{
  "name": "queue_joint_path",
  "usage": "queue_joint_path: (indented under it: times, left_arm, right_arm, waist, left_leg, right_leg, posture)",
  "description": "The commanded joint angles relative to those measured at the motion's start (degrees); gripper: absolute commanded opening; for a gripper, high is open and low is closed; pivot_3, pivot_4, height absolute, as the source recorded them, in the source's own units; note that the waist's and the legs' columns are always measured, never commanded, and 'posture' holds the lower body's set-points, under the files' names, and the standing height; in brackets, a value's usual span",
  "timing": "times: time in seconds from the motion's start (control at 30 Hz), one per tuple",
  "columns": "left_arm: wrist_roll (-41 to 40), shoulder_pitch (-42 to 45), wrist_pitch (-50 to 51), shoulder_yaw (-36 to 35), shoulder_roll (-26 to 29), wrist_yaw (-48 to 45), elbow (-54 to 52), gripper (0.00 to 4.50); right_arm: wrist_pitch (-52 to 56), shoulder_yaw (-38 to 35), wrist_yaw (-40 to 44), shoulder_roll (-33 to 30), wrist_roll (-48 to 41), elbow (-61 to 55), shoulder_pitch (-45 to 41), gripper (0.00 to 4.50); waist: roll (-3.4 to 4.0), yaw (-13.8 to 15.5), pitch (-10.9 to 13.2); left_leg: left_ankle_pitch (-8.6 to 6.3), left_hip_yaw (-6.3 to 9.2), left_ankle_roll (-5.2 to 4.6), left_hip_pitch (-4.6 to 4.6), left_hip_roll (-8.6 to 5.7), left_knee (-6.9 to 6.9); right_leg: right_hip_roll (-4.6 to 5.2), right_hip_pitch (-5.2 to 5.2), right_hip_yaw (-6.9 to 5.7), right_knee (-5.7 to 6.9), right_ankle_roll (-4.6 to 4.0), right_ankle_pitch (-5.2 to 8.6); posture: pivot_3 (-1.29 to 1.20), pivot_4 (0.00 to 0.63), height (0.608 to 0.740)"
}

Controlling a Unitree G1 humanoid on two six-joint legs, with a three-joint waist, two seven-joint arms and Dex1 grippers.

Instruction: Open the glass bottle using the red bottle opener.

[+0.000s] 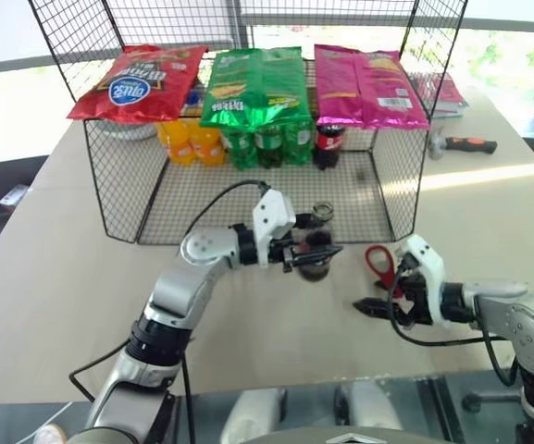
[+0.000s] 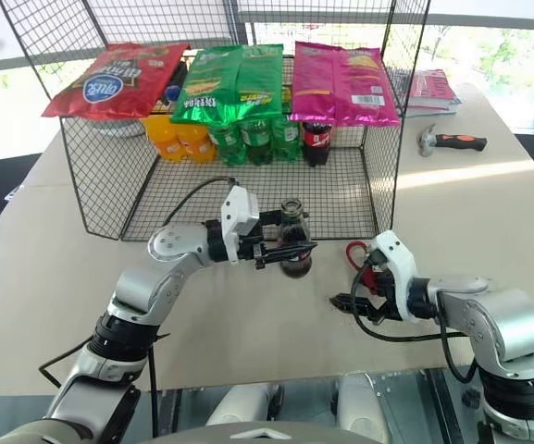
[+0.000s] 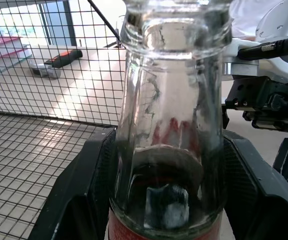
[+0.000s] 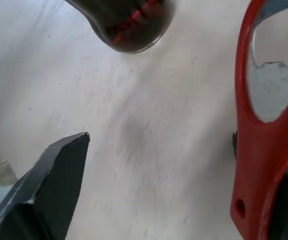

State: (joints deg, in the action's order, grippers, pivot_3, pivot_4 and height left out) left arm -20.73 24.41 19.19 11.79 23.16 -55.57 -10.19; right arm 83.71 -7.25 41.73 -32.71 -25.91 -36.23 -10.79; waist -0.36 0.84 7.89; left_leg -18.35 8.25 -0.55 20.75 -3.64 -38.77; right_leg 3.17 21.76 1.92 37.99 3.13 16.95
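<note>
A robot's two arms reach over a pale tabletop [image 1: 54, 277] in front of a wire basket [image 1: 118, 185].

The left end effector [image 1: 315, 250] points sideways toward the robot's right and grips the bottle [image 1: 317, 242] on both sides, holding it upright near the middle of the tabletop, just in front of the basket. In the left wrist view, black fingers [image 3: 79, 190] press the glass on either side. The bottle's mouth is open, with no cap on it.

The right end effector [image 1: 385, 291] sits low over the tabletop, to the right of the bottle and apart from it. Its fingers are spread apart. The red opener [image 1: 379, 264] lies against one finger, ring end pointing away from the wrist; whether it rests on the tabletop cannot be told.

Behind, the basket holds red, green and pink snack bags above orange, green and dark drink bottles. A hammer [image 1: 461, 144] lies on the far right of the tabletop.
</note>
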Motion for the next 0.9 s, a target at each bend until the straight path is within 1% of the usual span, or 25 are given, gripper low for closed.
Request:
queue_joint_path:
  times: [0.03, 0.13, 0.2, 0.27, 0.33, 0.43, 0.67, 0.8, 0.83, 0.9]
  left_arm:
    - [-0.05, -0.35, -0.26, -0.14, 0.26, 0.12, -0.65, 2.33]
    - [-0.14, -0.26, -0.21, -0.19, 0.25, 0.13, -0.51, 2.33]
    - [-0.12, -0.10, -0.28, -0.19, 0.23, 0.08, -0.28, 2.33]
    - [-0.09, -0.01, -0.35, -0.25, 0.32, -0.02, -0.17, 2.33]
    - [-0.01, 0.05, -0.45, -0.30, 0.40, -0.06, -0.12, 2.33]
    - [0.06, 0.15, -0.48, -0.33, 0.36, 0.01, -0.01, 2.33]
    - [-0.08, 0.09, -0.47, -0.63, 0.39, 0.18, -0.23, 2.33]
    - [-1.80, 0.18, 1.10, -1.52, 0.59, -0.14, -0.83, 2.33]
    - [-2.13, 0.17, 1.43, -1.64, 0.68, -0.19, -1.07, 3.32]
    - [-2.32, 0.15, 1.40, -1.77, 0.90, -0.34, -1.35, 3.98]
  right_arm:
    - [-4.40, -0.88, -3.65, -3.38, 2.24, -2.51, 1.32, 4.45]
    - [-5.63, -1.58, -5.47, -3.00, 1.56, -1.79, 1.60, 4.45]
    - [-8.68, -0.31, -6.02, -4.26, 2.26, -1.08, 1.89, 4.45]
    - [-12.93, 2.44, -5.79, -6.08, 3.21, -1.59, 2.11, 4.45]
    - [-15.75, 4.24, -7.64, -7.26, 5.23, -1.02, 1.51, 4.45]
    - [-17.88, 4.84, -7.91, -8.55, 5.68, 0.12, 2.05, 4.45]
    - [-21.28, -0.78, -5.46, -10.75, 3.36, -0.02, 4.15, 4.45]
    - [-22.59, -5.30, -4.04, -9.26, -0.72, -1.82, 4.08, 4.45]
    - [-22.74, -5.77, -4.24, -8.79, -1.40, -2.08, 4.09, 4.50]
    - [-23.71, -5.70, -4.59, -8.15, -2.24, -2.90, 4.26, 4.50]
  waist:
    - [-0.01, -0.09, 0.00]
    - [-0.01, -0.21, 0.00]
    - [-0.01, -0.18, 0.01]
    - [0.00, -0.12, 0.01]
    - [-0.02, -0.12, 0.02]
    - [-0.02, -0.09, 0.02]
    - [-0.02, -0.10, 0.02]
    - [-0.02, -0.13, 0.02]
    - [-0.02, -0.14, 0.02]
    - [-0.03, -0.15, 0.03]
  left_leg:
    - [0.00, 0.00, -0.01, 0.00, -0.04, 0.00]
    - [0.01, 0.00, -0.01, 0.03, -0.02, 0.08]
    - [0.01, -0.01, 0.00, 0.02, 0.00, 0.17]
    - [0.02, -0.02, 0.00, 0.03, 0.00, 0.17]
    - [0.02, -0.03, -0.01, 0.03, -0.01, 0.15]
    - [0.02, -0.03, -0.01, 0.03, -0.01, 0.15]
    - [0.02, -0.03, -0.01, 0.04, -0.01, 0.15]
    - [0.03, -0.03, -0.02, 0.03, -0.01, 0.15]
    - [0.03, -0.03, -0.02, 0.03, 0.00, 0.15]
    - [0.03, -0.03, -0.02, 0.04, 0.01, 0.16]
  right_leg:
    - [0.04, 0.00, -0.01, -0.01, 0.00, 0.00]
    - [0.02, 0.02, 0.01, -0.04, 0.00, 0.00]
    - [0.00, 0.05, 0.04, -0.05, 0.00, 0.01]
    - [0.00, 0.04, 0.05, -0.06, 0.00, 0.01]
    - [0.02, 0.03, 0.03, -0.08, 0.00, 0.00]
    - [0.01, 0.04, 0.03, -0.08, 0.00, 0.00]
    - [0.01, 0.03, 0.03, -0.08, 0.00, 0.00]
    - [0.01, 0.03, 0.03, -0.07, 0.00, 0.00]
    - [-0.01, 0.03, 0.04, -0.07, 0.00, 0.00]
    - [-0.02, 0.03, 0.04, -0.07, 0.00, 0.01]
  posture:
    - [0.00, 0.150, 0.740]
    - [0.00, 0.150, 0.740]
    - [0.00, 0.150, 0.740]
    - [0.00, 0.150, 0.740]
    - [0.00, 0.150, 0.740]
    - [0.00, 0.150, 0.740]
    - [0.00, 0.150, 0.740]
    - [0.00, 0.150, 0.740]
    - [0.00, 0.150, 0.740]
    - [0.00, 0.150, 0.740]
